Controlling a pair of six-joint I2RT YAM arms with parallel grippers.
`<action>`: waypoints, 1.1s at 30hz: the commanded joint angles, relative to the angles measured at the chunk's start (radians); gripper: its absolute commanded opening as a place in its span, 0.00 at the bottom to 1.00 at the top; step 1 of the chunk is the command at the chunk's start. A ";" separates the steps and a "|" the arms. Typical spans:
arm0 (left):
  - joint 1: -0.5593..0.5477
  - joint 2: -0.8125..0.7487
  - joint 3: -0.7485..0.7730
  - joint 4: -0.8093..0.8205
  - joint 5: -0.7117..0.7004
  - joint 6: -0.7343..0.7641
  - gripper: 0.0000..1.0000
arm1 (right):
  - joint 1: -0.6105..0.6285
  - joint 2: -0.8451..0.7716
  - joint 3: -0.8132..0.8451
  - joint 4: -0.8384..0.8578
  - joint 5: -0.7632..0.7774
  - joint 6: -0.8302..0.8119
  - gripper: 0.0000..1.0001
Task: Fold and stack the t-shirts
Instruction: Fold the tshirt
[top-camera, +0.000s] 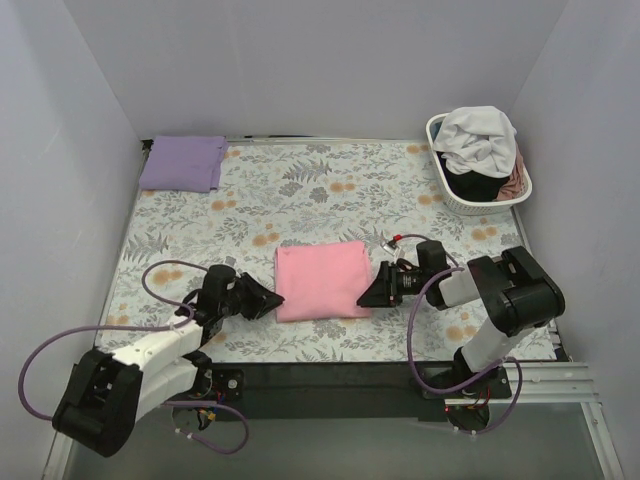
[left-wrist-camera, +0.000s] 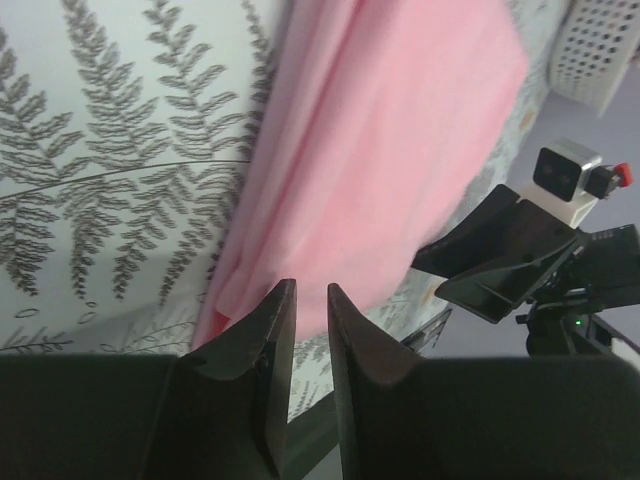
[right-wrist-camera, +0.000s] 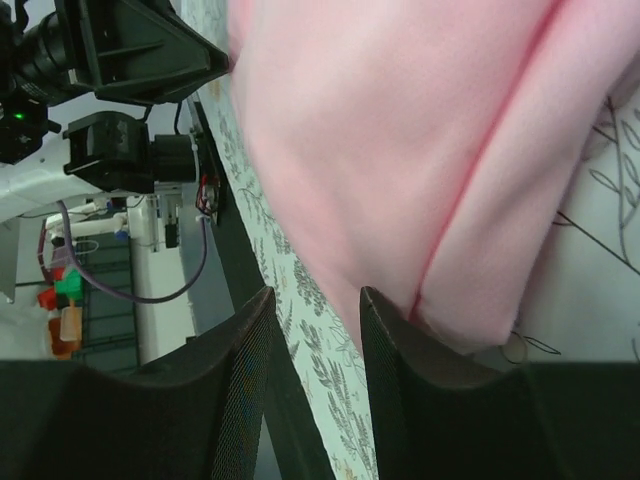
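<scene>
A light pink t-shirt (top-camera: 322, 280) lies folded into a rectangle on the floral table cover, near the front middle. My left gripper (top-camera: 274, 299) sits low at its left edge, its jaws a narrow gap apart and empty (left-wrist-camera: 311, 288), with the pink shirt (left-wrist-camera: 390, 150) just beyond the tips. My right gripper (top-camera: 368, 291) sits low at the shirt's right edge, open and empty (right-wrist-camera: 316, 292), the pink fold (right-wrist-camera: 400, 130) just past its fingers. A lavender t-shirt (top-camera: 182, 162) lies folded at the back left corner.
A white perforated laundry basket (top-camera: 452, 196) stands at the back right, holding a white t-shirt (top-camera: 480, 135), a black one (top-camera: 478, 185) and a dusty pink one (top-camera: 514, 183). Grey walls enclose the table on three sides. The floral cover (top-camera: 300, 190) spans the table.
</scene>
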 joint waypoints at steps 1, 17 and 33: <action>0.001 -0.112 0.024 -0.038 -0.064 -0.023 0.19 | -0.005 -0.126 0.009 0.029 0.023 0.025 0.47; 0.066 0.510 0.398 0.221 -0.125 0.086 0.13 | -0.003 0.137 0.395 0.066 0.213 0.113 0.46; 0.187 0.547 0.349 0.245 -0.033 0.108 0.18 | -0.092 0.240 0.297 0.258 0.114 0.159 0.46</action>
